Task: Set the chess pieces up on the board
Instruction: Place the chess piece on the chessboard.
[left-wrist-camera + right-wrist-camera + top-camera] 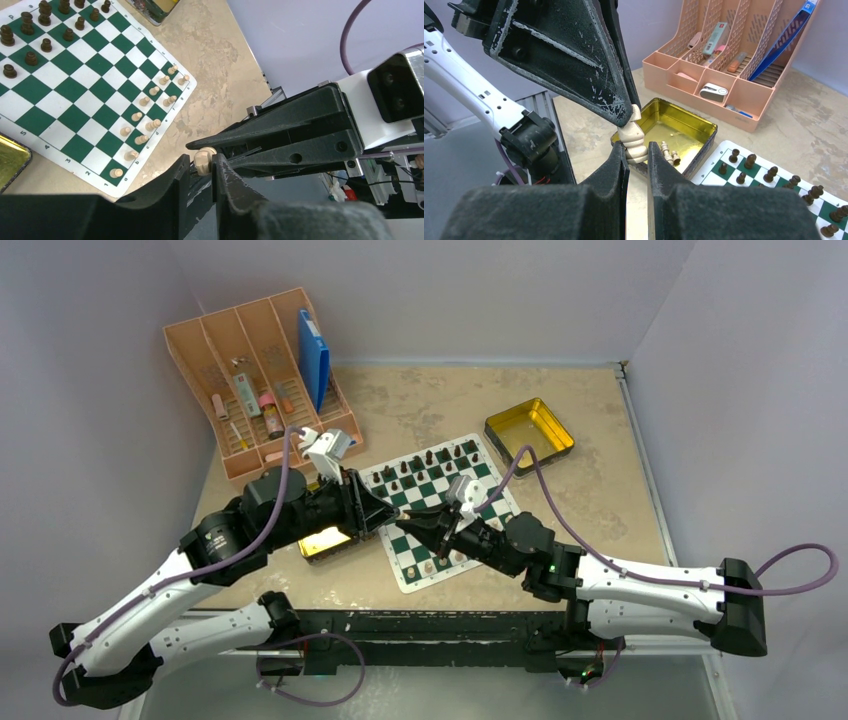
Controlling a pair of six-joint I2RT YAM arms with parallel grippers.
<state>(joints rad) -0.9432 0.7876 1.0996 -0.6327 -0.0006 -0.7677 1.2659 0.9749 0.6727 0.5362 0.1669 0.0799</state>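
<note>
Both grippers meet tip to tip above the left part of the green and white board point(452, 502). A light tan chess piece point(634, 142) sits between them. My right gripper point(637, 152) is shut on its base. My left gripper point(201, 165) pinches its upper part point(202, 160). In the top view the left gripper point(393, 512) and right gripper point(410, 521) show the piece between their tips. Several light pieces point(145, 117) stand on the board's two near rows. A few light pieces point(669, 152) lie in the gold tin point(684, 125).
Dark brown chessmen point(430, 460) fill the board's far rows. The gold tin point(325, 543) lies left of the board under the left arm. A second gold tin point(528, 433) sits at the back right. A pink organizer point(260, 380) with small items stands at the back left.
</note>
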